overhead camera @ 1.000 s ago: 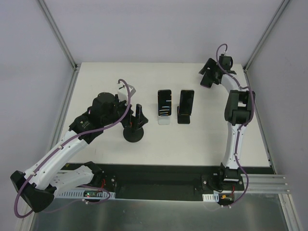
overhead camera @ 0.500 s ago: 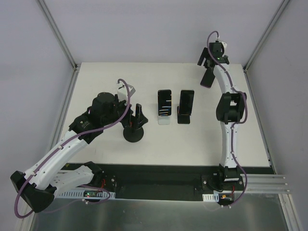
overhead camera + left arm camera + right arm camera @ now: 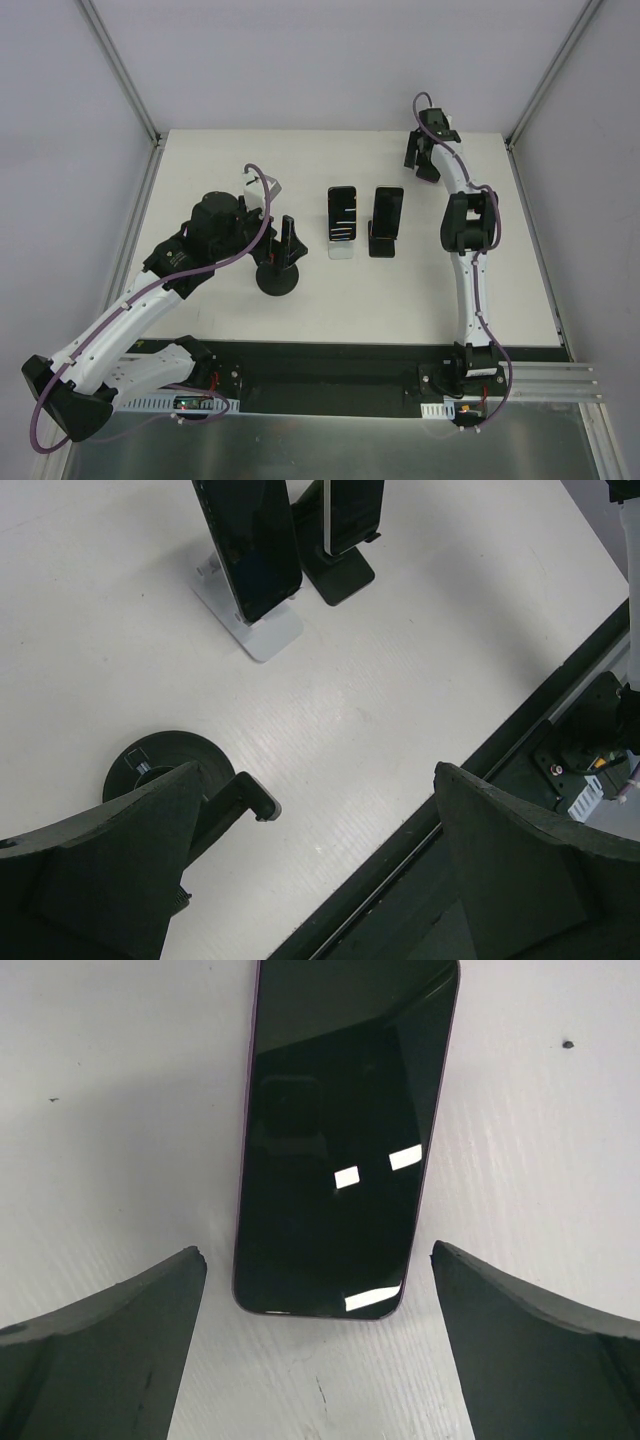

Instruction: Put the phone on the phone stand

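Note:
A dark phone (image 3: 340, 1140) lies flat, screen up, on the white table at the far right. My right gripper (image 3: 320, 1360) hovers over its near end, open, one finger on each side, not touching it. In the top view the right gripper (image 3: 422, 155) hides part of this phone. An empty black round-base phone stand (image 3: 275, 279) stands left of centre and also shows in the left wrist view (image 3: 150, 766). My left gripper (image 3: 284, 243) is open and empty right beside it.
Two other phones stand upright mid-table. One (image 3: 342, 212) is on a white stand (image 3: 262, 632), the other (image 3: 387, 212) on a black stand (image 3: 341, 576). The black rail (image 3: 520, 730) runs along the table's near edge.
My right arm has swung its wrist leftward along the far edge and turned the gripper down over the flat phone. The left arm has not moved.

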### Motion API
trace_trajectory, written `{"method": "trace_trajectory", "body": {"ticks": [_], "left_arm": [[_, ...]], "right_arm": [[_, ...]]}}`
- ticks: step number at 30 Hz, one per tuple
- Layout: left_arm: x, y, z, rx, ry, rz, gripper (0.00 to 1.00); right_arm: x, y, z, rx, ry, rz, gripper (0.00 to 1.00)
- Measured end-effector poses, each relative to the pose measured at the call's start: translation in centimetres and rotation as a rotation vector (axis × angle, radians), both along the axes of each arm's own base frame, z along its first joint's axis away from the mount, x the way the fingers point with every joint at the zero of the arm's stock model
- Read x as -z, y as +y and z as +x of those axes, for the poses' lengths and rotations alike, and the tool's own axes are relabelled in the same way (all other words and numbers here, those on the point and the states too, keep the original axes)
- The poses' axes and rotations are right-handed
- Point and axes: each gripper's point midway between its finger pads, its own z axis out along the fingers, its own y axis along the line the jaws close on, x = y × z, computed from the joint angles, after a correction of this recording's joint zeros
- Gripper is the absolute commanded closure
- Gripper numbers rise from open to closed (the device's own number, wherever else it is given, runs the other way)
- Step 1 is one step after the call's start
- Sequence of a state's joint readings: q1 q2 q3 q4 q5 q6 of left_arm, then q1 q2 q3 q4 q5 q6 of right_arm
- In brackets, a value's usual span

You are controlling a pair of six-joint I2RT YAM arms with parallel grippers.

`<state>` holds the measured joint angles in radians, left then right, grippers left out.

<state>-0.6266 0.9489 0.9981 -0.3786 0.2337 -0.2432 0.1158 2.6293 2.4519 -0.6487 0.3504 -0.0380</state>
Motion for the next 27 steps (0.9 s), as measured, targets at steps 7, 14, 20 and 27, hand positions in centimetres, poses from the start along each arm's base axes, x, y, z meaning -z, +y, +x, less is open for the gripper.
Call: {"method": "trace_trajectory", "body": {"ticks": [7, 14, 20, 27], "left_arm": [[0.0, 0.0, 0.0, 0.001, 0.0, -0.001, 0.03], [0.0, 0.0, 0.0, 0.001, 0.001, -0.001, 0.03], [0.0, 0.0, 0.0, 0.001, 0.001, -0.001, 0.03], [0.0, -0.1, -0.1, 0.008, 0.003, -0.005, 0.03]], "right_arm": [[-1.0, -0.3, -0.1, 0.003, 0.002, 0.007, 0.18], [-1.8, -0.3, 0.1, -0.003, -0.007, 0.015, 0.16], [-2.0, -0.2, 0.2, -0.036, -0.003, -0.047, 0.12], [-2.0, 1.7, -0.3, -0.152, 0.029, -0.206, 0.28]]}}
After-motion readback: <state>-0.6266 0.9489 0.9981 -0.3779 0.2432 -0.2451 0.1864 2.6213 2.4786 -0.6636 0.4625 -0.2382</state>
